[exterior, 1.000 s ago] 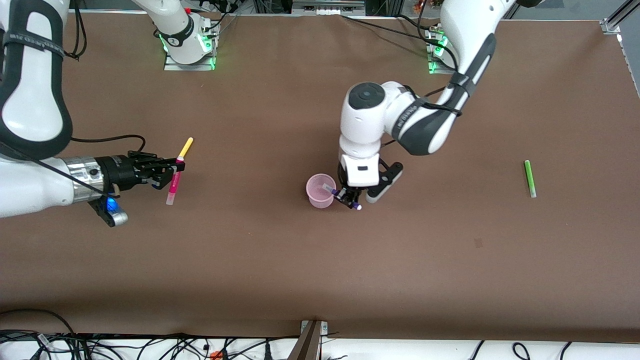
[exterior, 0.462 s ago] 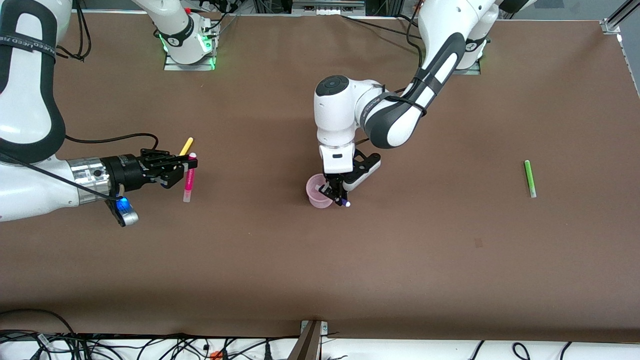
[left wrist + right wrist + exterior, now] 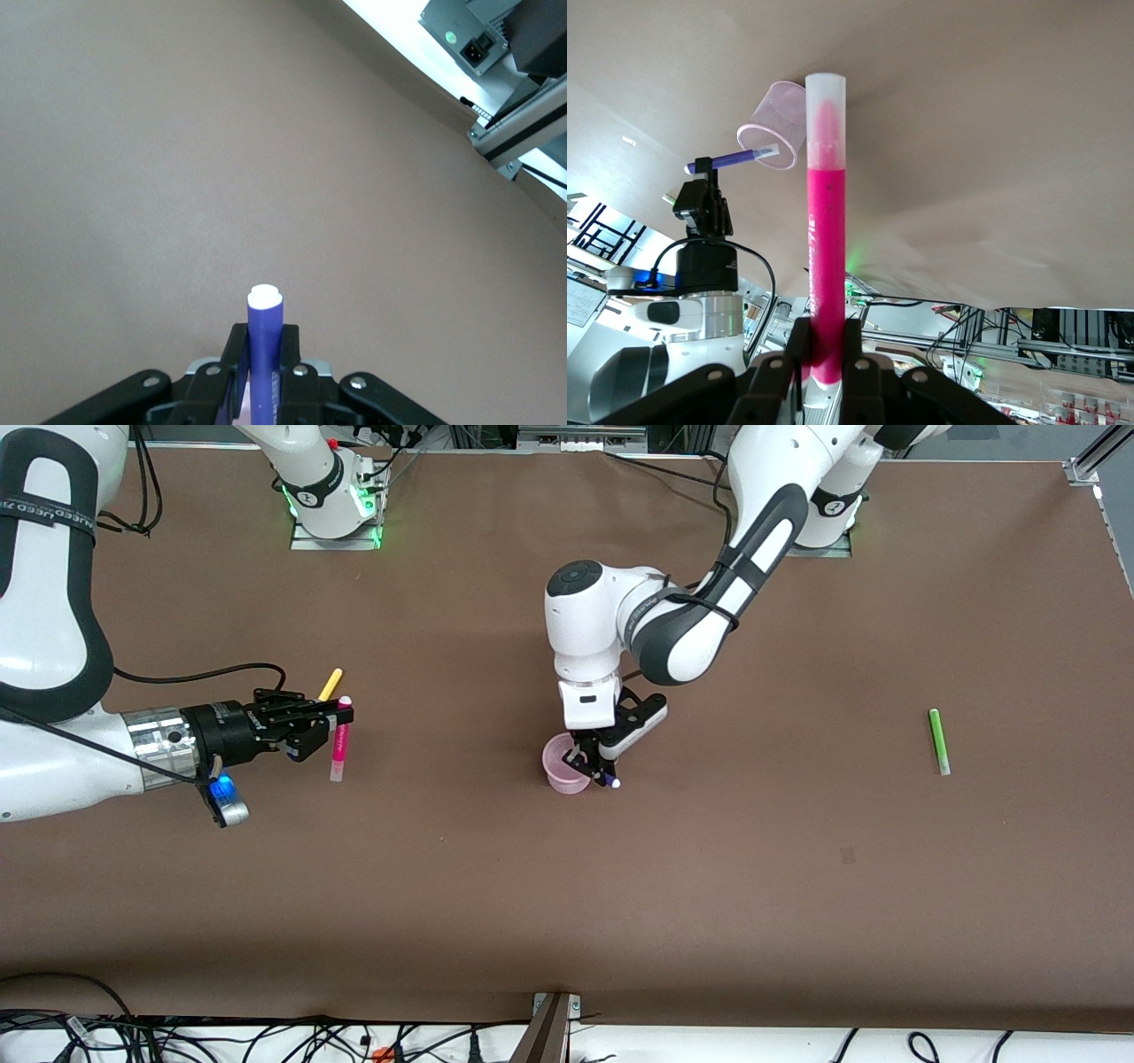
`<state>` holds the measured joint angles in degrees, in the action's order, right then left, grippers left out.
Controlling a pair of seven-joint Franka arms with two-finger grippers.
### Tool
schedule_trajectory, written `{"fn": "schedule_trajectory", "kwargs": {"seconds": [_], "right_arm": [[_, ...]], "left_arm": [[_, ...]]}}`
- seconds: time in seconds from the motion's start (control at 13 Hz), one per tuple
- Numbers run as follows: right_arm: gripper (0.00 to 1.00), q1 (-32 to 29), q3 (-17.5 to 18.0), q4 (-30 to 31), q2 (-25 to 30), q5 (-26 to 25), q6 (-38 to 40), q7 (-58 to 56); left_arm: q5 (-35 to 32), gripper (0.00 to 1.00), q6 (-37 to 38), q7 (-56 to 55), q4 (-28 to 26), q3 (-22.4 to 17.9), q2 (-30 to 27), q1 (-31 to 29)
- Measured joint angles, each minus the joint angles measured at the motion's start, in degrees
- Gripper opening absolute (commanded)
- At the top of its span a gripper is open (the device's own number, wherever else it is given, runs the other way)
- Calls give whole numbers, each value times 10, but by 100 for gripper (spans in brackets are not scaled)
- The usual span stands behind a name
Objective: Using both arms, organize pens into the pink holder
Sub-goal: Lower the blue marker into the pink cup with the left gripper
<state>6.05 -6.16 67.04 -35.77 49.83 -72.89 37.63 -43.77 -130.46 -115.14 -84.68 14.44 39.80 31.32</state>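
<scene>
The pink holder point(image 3: 567, 764) stands mid-table. My left gripper point(image 3: 591, 767) is shut on the purple pen point(image 3: 609, 781) and holds it tilted over the holder's rim; the pen also shows in the left wrist view point(image 3: 265, 350) and in the right wrist view point(image 3: 735, 159), as does the holder point(image 3: 780, 120). My right gripper point(image 3: 332, 722) is shut on the magenta-pink pen point(image 3: 338, 744), held off the table toward the right arm's end; it fills the right wrist view point(image 3: 824, 230). The yellow pen point(image 3: 330, 684) lies beside the right gripper. The light green pen point(image 3: 938, 740) lies toward the left arm's end.
The brown table point(image 3: 567, 886) has wide bare room nearer the front camera. Cables and a bracket point(image 3: 551, 1027) run along its front edge. The arm bases point(image 3: 335, 509) stand along the edge farthest from the front camera.
My left gripper has moved with the purple pen toward the right arm's end, onto the holder's rim. My right gripper has carried the magenta-pink pen a little toward the holder.
</scene>
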Motion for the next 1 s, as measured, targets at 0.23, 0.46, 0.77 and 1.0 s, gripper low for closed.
{"fn": "schedule_trajectory", "kwargs": {"seconds": [0.23, 0.46, 0.77, 1.0], "right_arm": [[0, 0, 0, 2, 0, 1, 0, 0], [0, 0, 1, 5, 0, 2, 1, 0], [0, 0, 1, 7, 0, 2, 1, 0], [0, 0, 1, 12, 0, 2, 1, 0]], "left_arm": [[0, 0, 2, -3, 2, -10, 0, 12], [0, 0, 8, -3, 5, -28, 0, 20], [0, 16, 12, -6, 6, -32, 1, 30], [0, 53, 12, -11, 19, -42, 5, 38]]}}
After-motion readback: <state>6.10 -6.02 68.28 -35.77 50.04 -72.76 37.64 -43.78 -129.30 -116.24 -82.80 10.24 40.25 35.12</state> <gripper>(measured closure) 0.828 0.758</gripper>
